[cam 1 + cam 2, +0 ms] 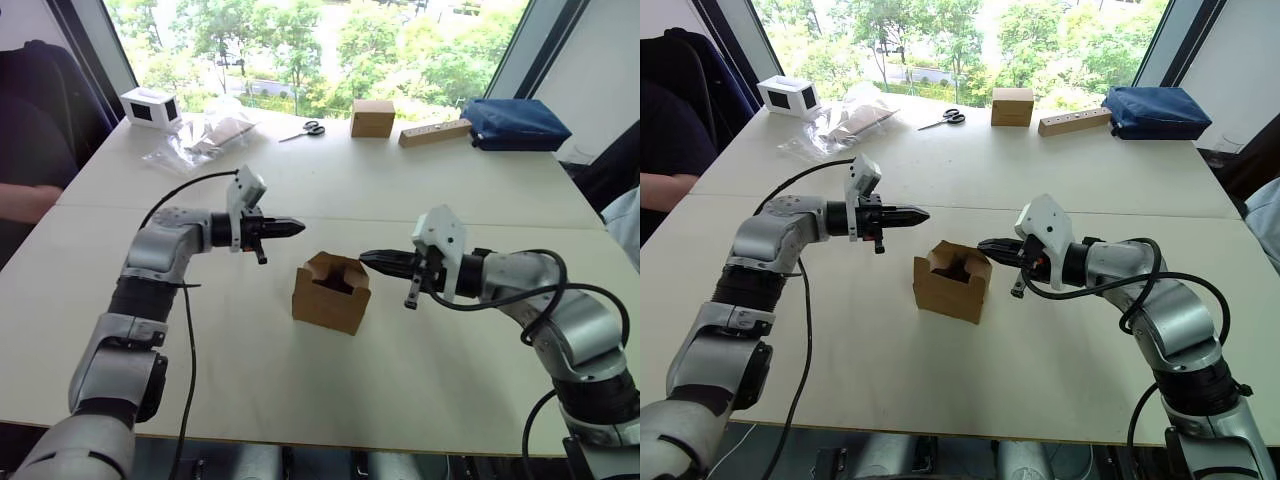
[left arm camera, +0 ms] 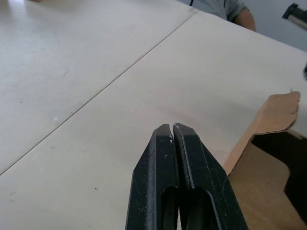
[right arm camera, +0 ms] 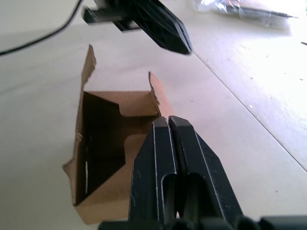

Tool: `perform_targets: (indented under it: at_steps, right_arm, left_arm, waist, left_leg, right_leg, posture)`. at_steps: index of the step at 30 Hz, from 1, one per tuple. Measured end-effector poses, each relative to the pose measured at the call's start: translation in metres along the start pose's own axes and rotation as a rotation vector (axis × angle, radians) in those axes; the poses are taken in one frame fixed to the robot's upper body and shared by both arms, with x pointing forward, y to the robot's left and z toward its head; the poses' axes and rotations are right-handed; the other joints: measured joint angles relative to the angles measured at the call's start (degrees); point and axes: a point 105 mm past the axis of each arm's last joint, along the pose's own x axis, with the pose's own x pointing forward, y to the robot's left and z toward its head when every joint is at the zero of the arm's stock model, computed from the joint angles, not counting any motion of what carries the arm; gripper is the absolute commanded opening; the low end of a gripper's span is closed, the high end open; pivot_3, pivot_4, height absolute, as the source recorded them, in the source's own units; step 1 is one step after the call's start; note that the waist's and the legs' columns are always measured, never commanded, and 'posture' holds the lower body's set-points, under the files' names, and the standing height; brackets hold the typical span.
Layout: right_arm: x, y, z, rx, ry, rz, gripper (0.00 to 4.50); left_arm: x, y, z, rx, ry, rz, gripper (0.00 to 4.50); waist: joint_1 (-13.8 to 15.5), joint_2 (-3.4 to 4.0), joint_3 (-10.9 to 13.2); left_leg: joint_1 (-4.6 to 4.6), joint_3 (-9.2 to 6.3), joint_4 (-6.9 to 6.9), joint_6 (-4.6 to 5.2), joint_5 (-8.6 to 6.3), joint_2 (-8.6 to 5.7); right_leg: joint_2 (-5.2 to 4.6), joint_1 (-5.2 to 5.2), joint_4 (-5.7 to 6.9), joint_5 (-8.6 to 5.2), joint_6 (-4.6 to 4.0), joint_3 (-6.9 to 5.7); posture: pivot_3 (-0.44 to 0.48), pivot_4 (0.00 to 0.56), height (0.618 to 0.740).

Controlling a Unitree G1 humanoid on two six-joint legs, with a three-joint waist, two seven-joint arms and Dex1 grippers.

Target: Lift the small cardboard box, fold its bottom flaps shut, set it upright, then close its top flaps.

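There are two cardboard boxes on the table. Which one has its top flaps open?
The small cardboard box between the two grippers: its flaps stand up and its inside shows. The tan cube at the table's far edge looks closed.

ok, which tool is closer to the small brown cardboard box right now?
Right. The right tool has its shut tips at the small brown cardboard box's top edge; the left tool, also shut, hovers apart, above its far-left side.

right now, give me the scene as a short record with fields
box: small cardboard box upright on the table, top flaps open
left pincer: left pincer shut, empty, above the table at the box's left
right pincer: right pincer shut, empty, tip at the box's right top edge
far edge: scissors, tan cube, blue pouch
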Motion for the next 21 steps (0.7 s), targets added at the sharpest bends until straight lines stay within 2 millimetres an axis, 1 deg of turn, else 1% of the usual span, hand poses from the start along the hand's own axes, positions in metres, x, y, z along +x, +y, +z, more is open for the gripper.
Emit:
perform_targets:
  at_steps: [2,5,9,11,13,16,21]
  right_arm:
    - [-0.002,0.01,0.015,0.031,-0.058,0.035,0.0]
    - [-0.003,0.026,0.025,0.04,-0.065,0.094,0.0]
    - [0.002,0.051,0.02,0.007,0.01,0.176,0.0]
    - [0.01,0.062,0.011,-0.015,0.06,0.211,0.0]
    - [0.015,0.064,-0.002,-0.064,0.129,0.208,0.0]
    - [0.02,0.06,-0.009,-0.112,0.164,0.189,0.0]
    - [0.028,0.052,-0.008,-0.188,0.163,0.161,0.0]
  left_arm:
    - [0.005,0.004,-0.009,-0.009,0.019,-0.001,0.06]
    - [0.011,0.007,-0.02,-0.02,0.056,-0.011,0.06]
    - [0.014,0.008,-0.039,-0.059,0.109,-0.049,0.06]
    - [0.018,0.002,-0.049,-0.106,0.133,-0.094,0.06]
    - [0.022,-0.005,-0.054,-0.121,0.152,-0.144,0.06]
    - [0.022,-0.01,-0.054,-0.108,0.167,-0.191,0.06]
    - [0.022,-0.018,-0.053,-0.094,0.167,-0.235,0.06]
  waist:
    - [0.0,0.0,0.0]
    - [0.0,0.0,0.0]
    - [-0.1,0.0,0.0]
    - [-0.1,-0.01,0.0]
    - [0.0,-0.02,0.0]
    - [-0.1,-0.02,0.0]
    - [-0.1,-0.02,0.0]
  left_leg:
    - [0.0,0.0,0.0,0.01,-0.01,0.01]
    - [0.0,-0.01,-0.01,0.03,-0.02,0.01]
    - [-0.01,-0.01,-0.01,0.07,-0.04,0.02]
    - [-0.06,0.0,-0.01,0.07,-0.04,0.02]
    - [-0.17,-0.01,0.01,0.07,-0.04,0.0]
    - [-0.33,0.0,0.05,0.08,-0.04,-0.01]
    - [-0.44,-0.01,0.05,0.08,-0.04,0.0]
  right_leg:
    - [0.0,0.0,-0.01,0.0,0.0,0.0]
    - [-0.02,0.0,0.0,0.0,0.0,-0.01]
    - [-0.02,-0.02,-0.03,0.0,-0.01,-0.02]
    - [-0.02,-0.04,-0.04,-0.01,-0.02,-0.02]
    - [-0.03,-0.11,-0.05,-0.01,-0.02,-0.02]
    - [-0.03,-0.25,-0.06,0.0,0.0,-0.01]
    - [-0.02,-0.39,0.0,0.01,0.01,-0.02]
  posture:
    - [0.0,0.15,0.74]
    - [0.0,0.15,0.74]
    - [0.0,0.15,0.74]
    - [0.0,0.15,0.74]
    - [0.0,0.15,0.74]
    - [0.0,0.15,0.74]
    - [0.0,0.15,0.74]
